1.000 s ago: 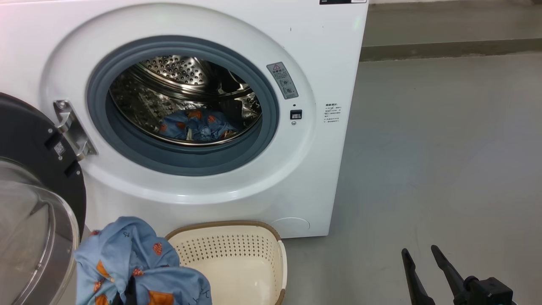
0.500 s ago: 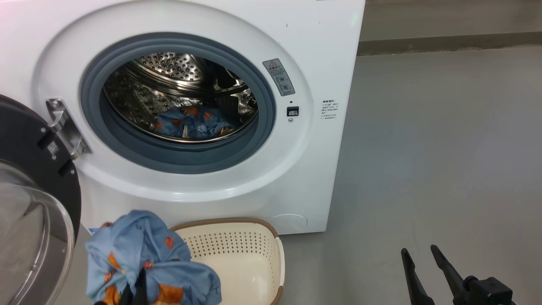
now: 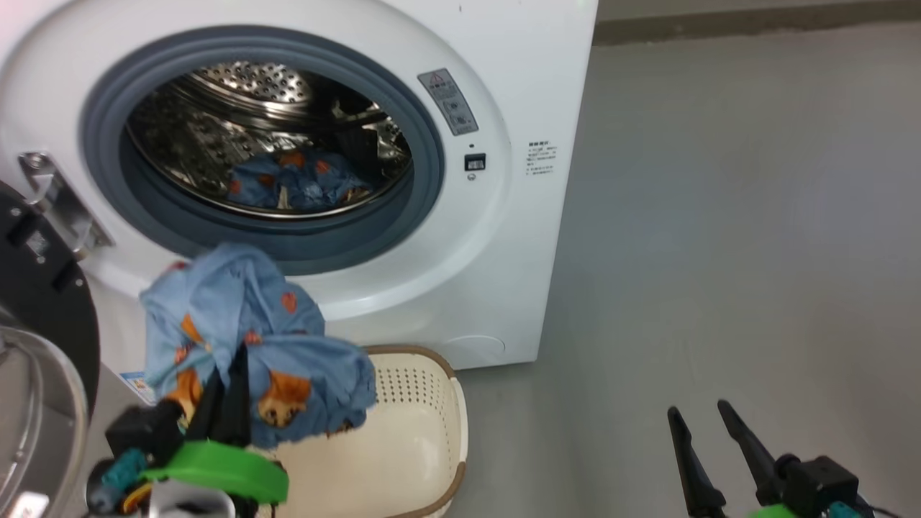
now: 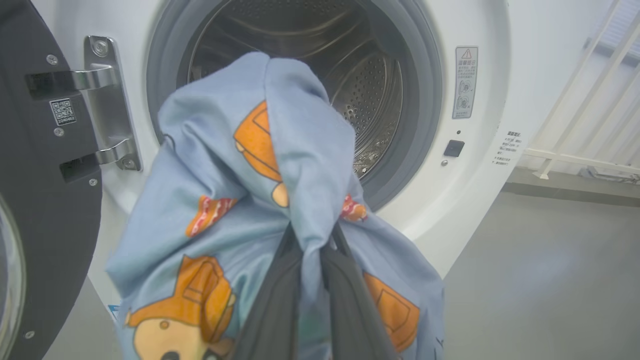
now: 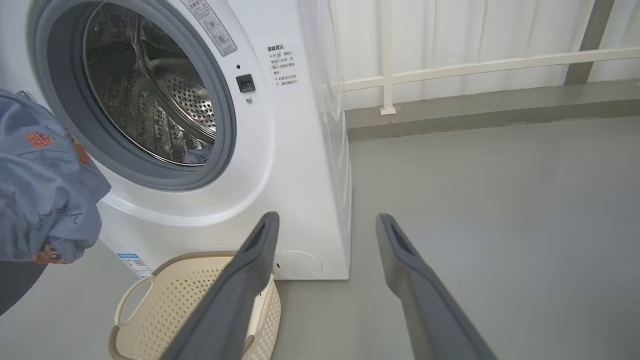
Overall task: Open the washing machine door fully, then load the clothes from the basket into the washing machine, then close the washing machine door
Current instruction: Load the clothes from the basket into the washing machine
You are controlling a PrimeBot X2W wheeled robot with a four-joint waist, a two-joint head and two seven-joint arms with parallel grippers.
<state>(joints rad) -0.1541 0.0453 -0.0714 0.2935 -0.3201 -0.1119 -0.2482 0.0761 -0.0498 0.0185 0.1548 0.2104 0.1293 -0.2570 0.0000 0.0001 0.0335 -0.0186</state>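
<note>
**A:** How far along is the load?

**B:** The washing machine door [image 3: 50,316] stands swung wide on its hinge [image 3: 57,205], off to the left of the opening, so I judge the first step done. Some clothes [image 3: 295,180] already lie at the bottom of the drum [image 3: 216,129] — blue cloth with orange figures.

**A:** And the rest?

**B:** The left gripper [image 3: 229,374] has its two dark fingers pinched together on a bunched piece of the same blue print. That bundle hangs in the air above the basket [image 3: 439,403], in front of the lower rim of the opening but not yet inside it.

**A:** Anything left in the basket?

**B:** It sits on the floor [image 3: 719,216] just in front of the washing machine [image 3: 518,86], and in the part that shows I see no cloth. The near left corner is hidden behind the hanging bundle, so I cannot say for sure.

**A:** The other arm?

**B:** The right gripper [image 3: 697,408] is low on the right, well apart from the machine, fingers spread and holding nothing.

**A:** So what remains?

**B:** By my reading: carry this bundle over the grey seal and into the drum, let it go, check the hidden corner of the basket, then swing the door closed. The cloth trails low on both sides of the fingers — a loose end could catch on the seal or hang out over the rim, and that would get in the way of closing.
</note>
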